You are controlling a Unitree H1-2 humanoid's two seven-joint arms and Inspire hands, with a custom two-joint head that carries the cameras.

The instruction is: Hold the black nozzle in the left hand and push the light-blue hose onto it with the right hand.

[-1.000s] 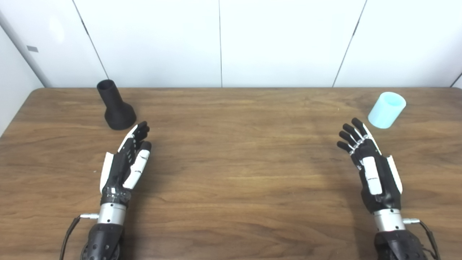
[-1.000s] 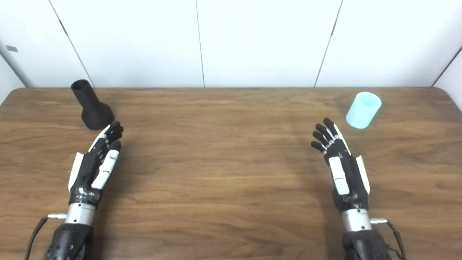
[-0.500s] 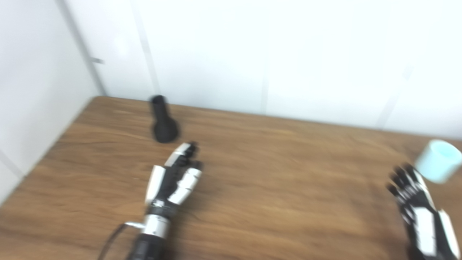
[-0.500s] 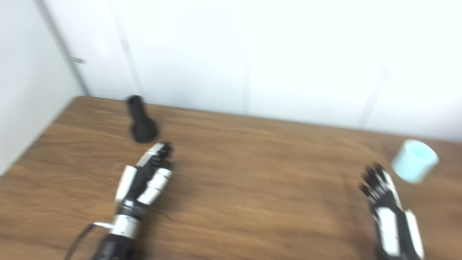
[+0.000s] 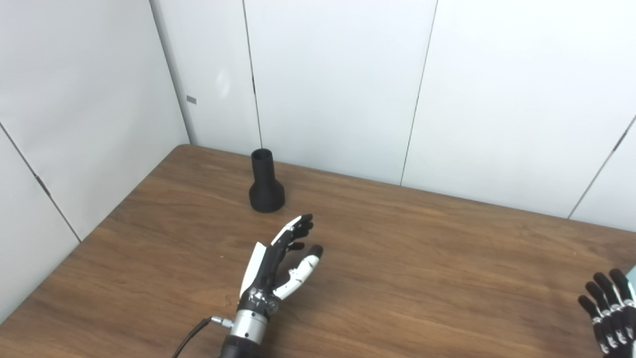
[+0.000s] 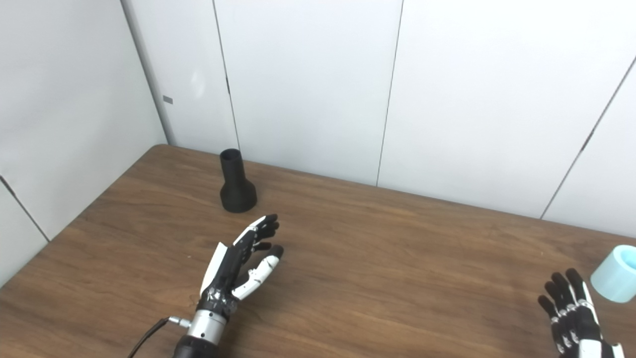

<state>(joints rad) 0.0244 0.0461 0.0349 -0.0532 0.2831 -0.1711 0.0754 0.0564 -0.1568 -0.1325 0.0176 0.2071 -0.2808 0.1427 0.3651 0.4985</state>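
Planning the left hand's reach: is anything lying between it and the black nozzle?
Nothing. Only bare table separates the open left hand from the upright black nozzle; both eye views show that stretch clearly.

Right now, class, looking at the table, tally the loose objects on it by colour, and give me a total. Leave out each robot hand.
Black: 1, the nozzle, standing upright on its wide end near the far left corner of the table.
Light blue: 1, the hose piece, at the right edge of the right eye view.
Total: 2
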